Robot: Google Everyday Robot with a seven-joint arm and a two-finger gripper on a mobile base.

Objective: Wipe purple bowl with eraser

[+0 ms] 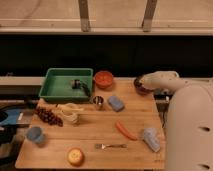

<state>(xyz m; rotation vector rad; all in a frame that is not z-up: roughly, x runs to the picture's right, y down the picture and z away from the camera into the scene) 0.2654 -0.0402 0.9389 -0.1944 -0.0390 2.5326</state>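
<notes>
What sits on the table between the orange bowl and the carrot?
In the camera view, the light-blue pad lies between the orange bowl and carrot. The pincer is far right, at the purple bowl.

Green tray (50, 86), orange bowl (104, 79), carrot (126, 130), fork (110, 146).
</notes>
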